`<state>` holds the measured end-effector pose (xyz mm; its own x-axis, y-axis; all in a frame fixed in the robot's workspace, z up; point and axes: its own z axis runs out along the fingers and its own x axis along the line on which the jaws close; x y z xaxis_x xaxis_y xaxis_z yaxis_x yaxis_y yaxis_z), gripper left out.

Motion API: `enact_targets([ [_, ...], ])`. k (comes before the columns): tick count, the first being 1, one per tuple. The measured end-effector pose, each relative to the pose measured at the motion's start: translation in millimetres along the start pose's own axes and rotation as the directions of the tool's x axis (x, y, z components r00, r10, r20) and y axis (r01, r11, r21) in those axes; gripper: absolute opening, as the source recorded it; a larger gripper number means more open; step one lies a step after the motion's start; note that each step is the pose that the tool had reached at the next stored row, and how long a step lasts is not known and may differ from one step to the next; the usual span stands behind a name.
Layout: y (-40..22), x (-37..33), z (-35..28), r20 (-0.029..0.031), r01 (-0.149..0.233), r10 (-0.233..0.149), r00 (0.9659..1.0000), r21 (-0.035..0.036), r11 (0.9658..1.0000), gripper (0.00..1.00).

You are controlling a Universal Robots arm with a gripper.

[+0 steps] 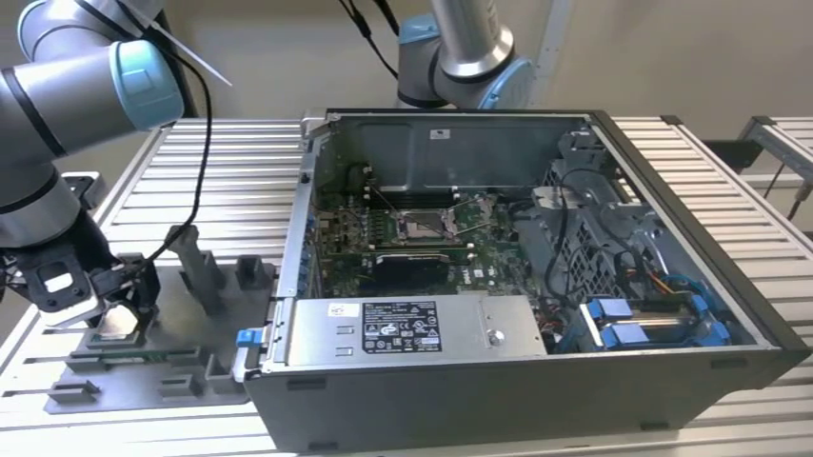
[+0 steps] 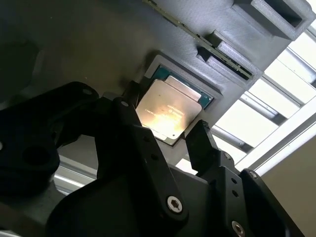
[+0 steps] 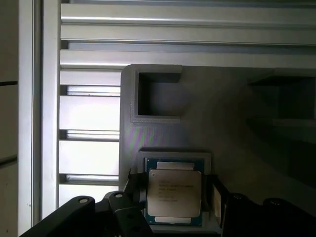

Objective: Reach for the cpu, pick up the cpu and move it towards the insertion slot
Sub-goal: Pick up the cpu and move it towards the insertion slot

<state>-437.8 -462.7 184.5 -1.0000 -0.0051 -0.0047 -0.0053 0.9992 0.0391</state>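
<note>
The cpu (image 3: 174, 191) is a small square chip with a silvery face and a green rim. It lies flat in a square pocket of the grey fixture plate (image 1: 152, 381) at the exterior view's left. My gripper (image 1: 112, 309) hangs low over it and is open. One dark finger (image 3: 134, 183) stands at each side of the chip, close to its edges, and the chip (image 2: 169, 109) shows between them. The insertion slot (image 1: 426, 225), a silver-framed socket, sits on the green board inside the open computer case (image 1: 534, 381).
Grey fixture blocks (image 1: 204, 271) stand up from the plate beside my gripper. The case wall (image 1: 295, 238) rises between the fixture and the board. A second robot arm (image 1: 464, 52) stands behind the case. The table top (image 1: 228, 181) is slatted metal.
</note>
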Motion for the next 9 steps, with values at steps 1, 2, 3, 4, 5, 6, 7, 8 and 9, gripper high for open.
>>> enact_targets([
  [1, 0.0, 0.0, 0.0, 0.0000, 0.000, 0.000, 1.0000, 0.0000, 1.0000, 1.00],
  [2, 0.0, 0.0, 0.0, 0.0000, 0.000, 0.000, 1.0000, 0.0000, 1.0000, 1.00],
  [3, 0.0, 0.0, 0.0, 0.0000, 0.000, 0.000, 1.0000, 0.0001, 1.0000, 1.00],
  [4, 0.0, 0.0, 0.0, 0.0000, 0.000, 0.000, 1.0000, 0.0000, 1.0000, 1.00],
  [5, 0.0, 0.0, 0.0, 0.0000, 0.000, 0.000, 1.0000, 0.0001, 1.0000, 1.00],
  [6, 0.0, 0.0, 0.0, 0.0000, 0.000, 0.000, 1.0000, 0.0001, 1.0000, 1.00],
  [7, 0.0, 0.0, 0.0, 0.0000, 0.000, 0.000, 1.0000, 0.0002, 1.0000, 0.00],
  [8, 0.0, 0.0, -0.1, -0.0002, 0.000, 0.000, 1.0000, 0.0003, 1.0000, 0.00],
  [9, 0.0, 0.0, -0.1, -0.0002, 0.000, 0.000, 1.0000, 0.0003, 1.0000, 0.00],
])
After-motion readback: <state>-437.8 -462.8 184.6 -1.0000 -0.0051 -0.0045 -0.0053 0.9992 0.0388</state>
